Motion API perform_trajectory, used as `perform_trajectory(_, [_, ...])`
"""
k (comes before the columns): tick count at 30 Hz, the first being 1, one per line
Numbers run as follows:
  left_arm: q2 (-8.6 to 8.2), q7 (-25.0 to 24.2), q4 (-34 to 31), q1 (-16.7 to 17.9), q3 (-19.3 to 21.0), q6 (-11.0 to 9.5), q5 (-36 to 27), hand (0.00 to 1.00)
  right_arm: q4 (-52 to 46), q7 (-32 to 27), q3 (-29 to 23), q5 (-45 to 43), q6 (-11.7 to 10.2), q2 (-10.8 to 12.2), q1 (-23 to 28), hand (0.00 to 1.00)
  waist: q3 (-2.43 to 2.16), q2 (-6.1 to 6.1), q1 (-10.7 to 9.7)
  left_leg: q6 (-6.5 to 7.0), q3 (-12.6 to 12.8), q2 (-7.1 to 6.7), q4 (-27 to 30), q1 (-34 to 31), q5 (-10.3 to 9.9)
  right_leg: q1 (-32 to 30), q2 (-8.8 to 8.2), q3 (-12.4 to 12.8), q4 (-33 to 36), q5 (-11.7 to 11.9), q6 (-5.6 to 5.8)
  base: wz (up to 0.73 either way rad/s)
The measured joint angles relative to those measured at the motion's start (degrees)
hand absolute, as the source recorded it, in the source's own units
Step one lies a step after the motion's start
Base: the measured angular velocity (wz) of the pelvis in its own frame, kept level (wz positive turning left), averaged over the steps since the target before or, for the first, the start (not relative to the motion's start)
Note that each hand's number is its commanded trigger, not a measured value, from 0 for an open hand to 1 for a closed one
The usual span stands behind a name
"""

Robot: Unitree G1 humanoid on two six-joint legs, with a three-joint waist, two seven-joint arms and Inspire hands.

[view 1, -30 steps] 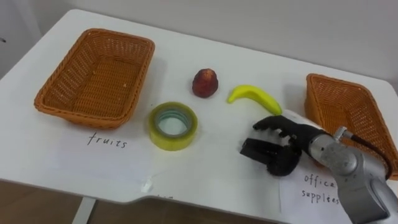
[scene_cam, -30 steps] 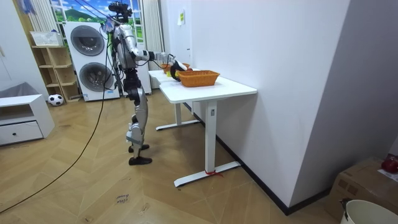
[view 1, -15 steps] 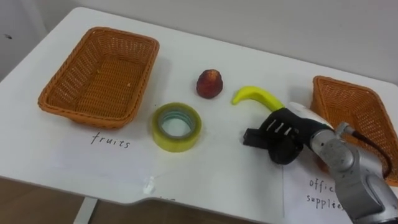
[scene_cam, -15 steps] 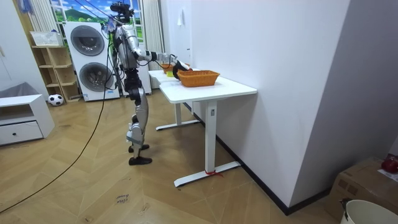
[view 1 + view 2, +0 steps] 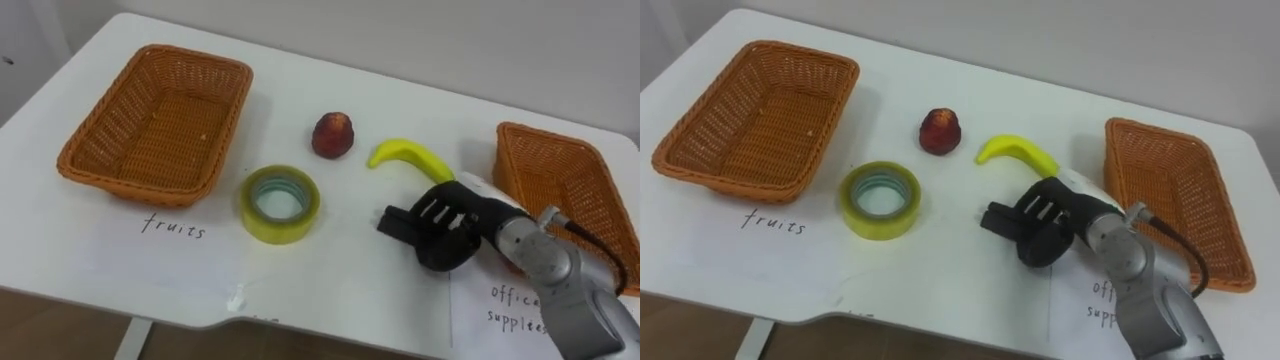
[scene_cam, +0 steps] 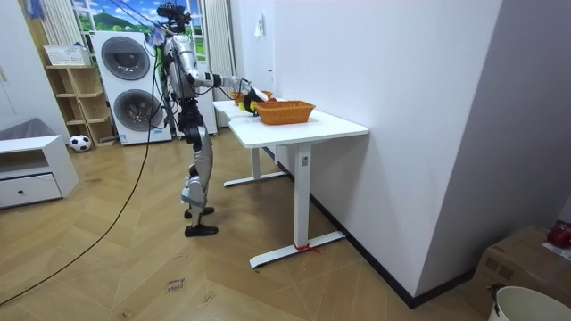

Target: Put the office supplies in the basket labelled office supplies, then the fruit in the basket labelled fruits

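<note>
The right hand (image 5: 445,228) is low over the table (image 5: 340,285), just beside the banana (image 5: 408,156). Its fingers (image 5: 400,222) are curled and close together. The red fruit (image 5: 332,135) and tape (image 5: 279,203) lie between the left basket (image 5: 110,168) and right basket (image 5: 522,134).

On the worktop (image 5: 330,285), one wicker basket (image 5: 233,125) sat at the far left and another basket (image 5: 570,190) at the far right. Between them a round fruit (image 5: 333,135) lay behind the tape roll (image 5: 280,230), with the banana (image 5: 405,155) just to its right. The right hand (image 5: 445,225) rested before the banana.
</note>
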Motion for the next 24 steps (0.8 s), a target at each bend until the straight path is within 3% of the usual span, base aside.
perform_trajectory(3, [0.01,0.9,0.1,0.9,0.1,-1.4,0.0,0.00,-1.8,0.6,-0.6,1.4,-0.8,0.0,1.0,1.00,0.15,0.23,-0.6,0.00,0.0,0.00,0.0,0.1,0.0,0.1,-0.01,0.2,0.0,0.0,0.00,0.00])
perform_trajectory(8, [-0.61,1.5,-0.1,2.0,1.0,-2.6,0.1,0.00,-5.7,2.3,-2.9,10.9,-3.0,0.0,1.1,1.00,1.05,1.65,-2.9,0.01,0.7,-0.06,-0.1,0.1,0.0,-0.2,-0.11,0.4,0.0,0.0,0.01,-0.04])
perform_trajectory(11, [-0.97,1.5,0.2,3.1,3.2,-4.3,0.3,0.00,-9.7,2.5,-6.6,12.7,-4.5,0.0,1.1,1.00,0.92,2.02,-3.9,0.01,0.2,-0.04,-0.1,0.0,0.0,-0.2,-0.07,0.3,0.0,0.0,0.03,0.05])
perform_trajectory(16, [-1.14,1.6,0.8,4.4,4.2,-5.4,0.3,0.00,-14.1,0.6,-12.1,14.6,-7.6,0.0,1.0,1.00,0.32,1.16,-4.9,-0.01,0.0,-0.08,0.0,0.2,0.0,0.0,-0.11,0.2,-0.1,0.0,0.03,0.04])
perform_trajectory(20, [-1.23,1.6,2.7,4.4,5.1,-5.6,0.3,0.00,-14.8,-1.2,-14.2,16.8,-7.9,0.0,1.0,1.00,0.14,0.85,-4.9,0.00,0.0,-0.17,0.0,0.4,0.0,0.2,-0.22,0.2,-0.1,0.0,0.03,-0.03])
perform_trajectory(24, [-1.61,1.2,2.8,5.1,6.6,-5.3,0.8,0.00,-16.2,-2.2,-16.2,17.4,-7.9,0.0,1.0,1.00,0.25,0.99,-5.0,0.02,0.3,-0.13,-0.1,0.5,0.0,0.5,-0.19,0.2,-0.1,0.0,0.03,-0.01])
